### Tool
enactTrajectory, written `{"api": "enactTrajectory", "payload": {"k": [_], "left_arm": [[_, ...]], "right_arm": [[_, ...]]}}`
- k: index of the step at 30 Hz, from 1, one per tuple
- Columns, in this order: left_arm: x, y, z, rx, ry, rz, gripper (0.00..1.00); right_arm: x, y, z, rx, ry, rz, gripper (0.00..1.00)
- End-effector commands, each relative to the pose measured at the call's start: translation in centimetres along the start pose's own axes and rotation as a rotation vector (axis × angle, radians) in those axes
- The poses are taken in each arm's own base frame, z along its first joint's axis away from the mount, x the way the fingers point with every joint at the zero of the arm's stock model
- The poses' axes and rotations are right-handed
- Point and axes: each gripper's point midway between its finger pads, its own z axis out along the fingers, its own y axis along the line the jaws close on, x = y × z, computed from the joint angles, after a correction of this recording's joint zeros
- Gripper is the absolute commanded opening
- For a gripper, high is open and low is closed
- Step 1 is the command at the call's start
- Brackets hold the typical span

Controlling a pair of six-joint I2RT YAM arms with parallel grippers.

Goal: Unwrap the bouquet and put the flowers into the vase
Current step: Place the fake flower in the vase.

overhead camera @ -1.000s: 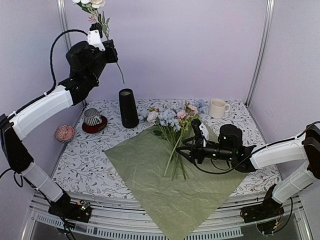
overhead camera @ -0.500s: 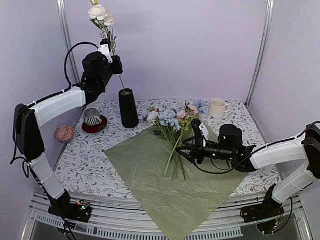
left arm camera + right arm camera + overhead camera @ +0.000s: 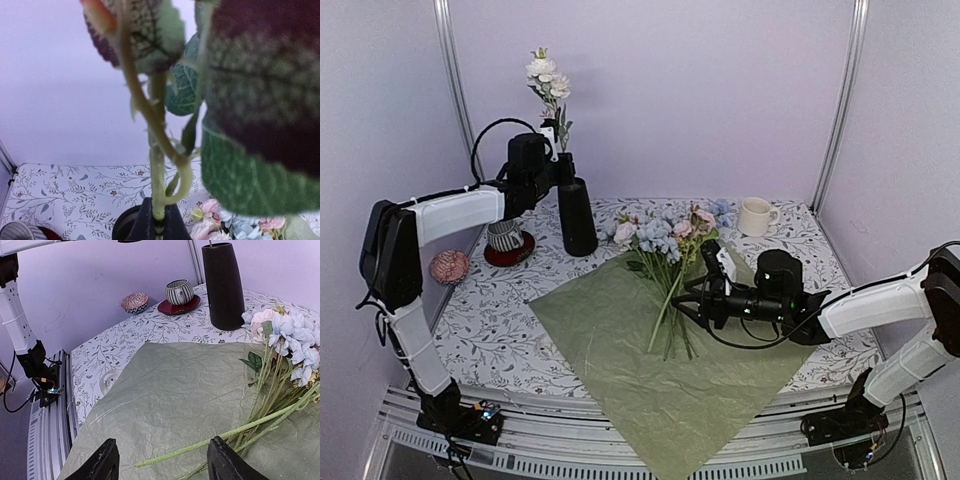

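Black vase (image 3: 577,216) stands upright at the back left of the table (image 3: 500,330), just beside the striped cup (image 3: 504,233) on its red saucer (image 3: 510,254). Left gripper (image 3: 561,158) hangs right above the vase mouth, fingers pinched tight on 1 stem (image 3: 553,108) topped with white blooms, held upright. The stem's foot is hidden behind the gripper in the top view. The right wrist view gives only a thin sliver at the vase mouth, cut by the frame's top edge, so depth inside cannot be told. In the left wrist view, leaves (image 3: 250,125) sit close to the lens, blurred, blocking most of the right side. The vase rim barely shows under the fingertips.

Other flowers (image 3: 665,240) lie on the open green wrap (image 3: 610,340), heads toward the back, stalks toward the front. The right gripper's fingers stand well apart, holding nothing; 1 stalk lies on the paper across the gap. Flower heads are cut off at the right wrist view's edge. The wrap's near corner overhangs the table front. White mug (image 3: 755,215) stands back right, apart.
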Motion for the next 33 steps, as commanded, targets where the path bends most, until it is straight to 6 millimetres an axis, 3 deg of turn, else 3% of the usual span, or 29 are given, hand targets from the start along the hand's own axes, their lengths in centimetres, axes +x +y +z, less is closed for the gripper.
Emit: {"api": "enactTrajectory", "payload": {"k": [1,6,13,19,29,30,31,33], "left_arm": [[1.9,0.3,0.2,0.018,0.058,-0.033,0.05],[3.5,0.3,0.7,0.012,0.135,-0.037,0.20],[4.6,0.8,-0.4,-0.007,0.182,-0.066,0.55],[5.5,0.5,-2.0,0.026,0.222,-0.098,0.65],[7.4,2.0,-7.7,0.023,0.224,-0.207,0.75],[7.3,1.9,-8.3,0.028,0.223,-0.214,0.79],[7.2,2.0,-9.0,0.027,0.222,-0.221,0.94],[6.8,2.2,-10.2,0.021,0.227,-0.231,0.98]], "right_arm": [[-0.2,0.4,0.5,-0.017,0.006,-0.004,0.62],[-0.1,0.2,0.6,-0.009,0.010,-0.003,0.62],[-0.2,0.2,0.5,-0.004,0.007,-0.005,0.63],[-0.2,0.1,0.5,-0.002,0.007,-0.007,0.63],[-0.2,0.0,0.5,0.005,0.007,-0.006,0.63],[-0.1,-0.1,0.5,0.009,0.009,-0.006,0.63],[-0.2,-0.1,0.5,0.011,0.007,-0.005,0.63],[-0.3,-0.3,0.5,0.023,0.005,-0.006,0.63]]}}
